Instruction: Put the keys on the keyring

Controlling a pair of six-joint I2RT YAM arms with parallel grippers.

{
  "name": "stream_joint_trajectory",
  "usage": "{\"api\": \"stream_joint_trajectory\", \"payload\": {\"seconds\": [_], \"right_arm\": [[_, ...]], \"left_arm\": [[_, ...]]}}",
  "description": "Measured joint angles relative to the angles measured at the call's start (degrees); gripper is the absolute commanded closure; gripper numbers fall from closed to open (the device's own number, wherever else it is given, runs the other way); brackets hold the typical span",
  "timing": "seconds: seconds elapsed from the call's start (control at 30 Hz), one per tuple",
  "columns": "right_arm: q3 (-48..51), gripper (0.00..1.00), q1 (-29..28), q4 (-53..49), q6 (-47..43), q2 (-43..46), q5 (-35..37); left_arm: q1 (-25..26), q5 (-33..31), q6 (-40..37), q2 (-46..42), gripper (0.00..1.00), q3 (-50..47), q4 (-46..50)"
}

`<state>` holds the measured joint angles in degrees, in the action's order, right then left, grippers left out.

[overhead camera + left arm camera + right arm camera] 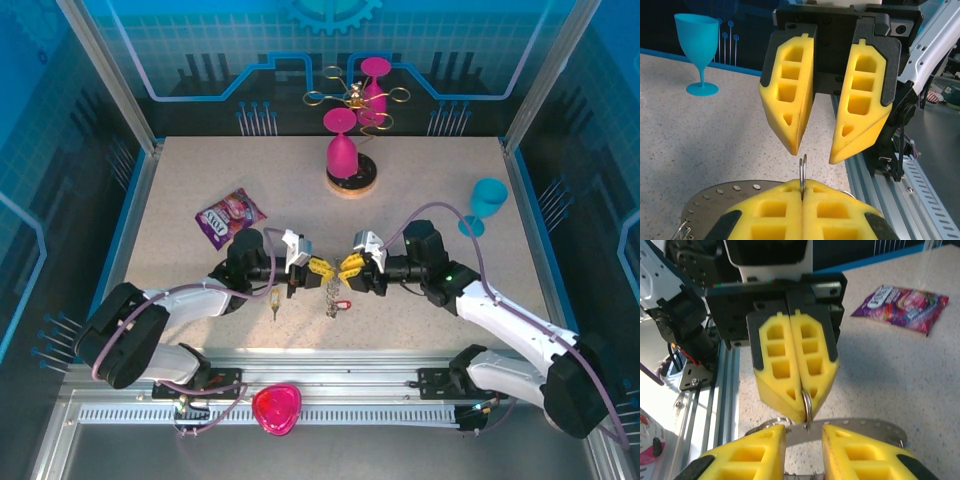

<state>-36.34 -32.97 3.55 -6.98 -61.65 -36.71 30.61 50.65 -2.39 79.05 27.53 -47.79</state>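
Above the speckled table (450, 180), the left pincer (805, 407) pinches the keyring (867, 426).

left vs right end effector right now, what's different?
The left end effector is shut; the right end effector is closing. The left pinches a wire loop of the keyring; the right grips nothing. Both have yellow fingers and face tip to tip.
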Motion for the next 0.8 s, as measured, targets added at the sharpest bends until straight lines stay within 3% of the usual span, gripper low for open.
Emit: {"api": "stream_joint_trajectory", "payload": {"seconds": [0.43, 0.57, 0.6, 0.7, 0.8], "right_arm": [[0.0, 0.82, -0.1, 5.0, 1.0, -2.3, -1.9], [0.0, 1.0, -0.1, 5.2, 0.8, -2.9, -3.1], [0.0, 1.0, -0.1, 5.1, 0.8, -3.0, -3.3], [-0.4, 1.0, -0.1, 4.3, 0.7, -3.7, -3.5], [-1.7, 1.0, -0.3, 0.6, -0.7, -3.8, -2.7]], "left_arm": [[0.0, 1.6, 2.1, 0.0, 1.0, 0.0, -3.5], [-0.1, 1.7, 2.6, 0.2, 1.0, -0.2, -3.7], [-0.2, 1.7, 2.6, 0.3, 1.0, -0.4, -3.8], [-0.2, 1.5, 2.4, 0.4, 0.77, -0.7, -3.9], [0.0, 0.2, 1.8, 0.0, 0.72, -0.7, -2.9]]}}
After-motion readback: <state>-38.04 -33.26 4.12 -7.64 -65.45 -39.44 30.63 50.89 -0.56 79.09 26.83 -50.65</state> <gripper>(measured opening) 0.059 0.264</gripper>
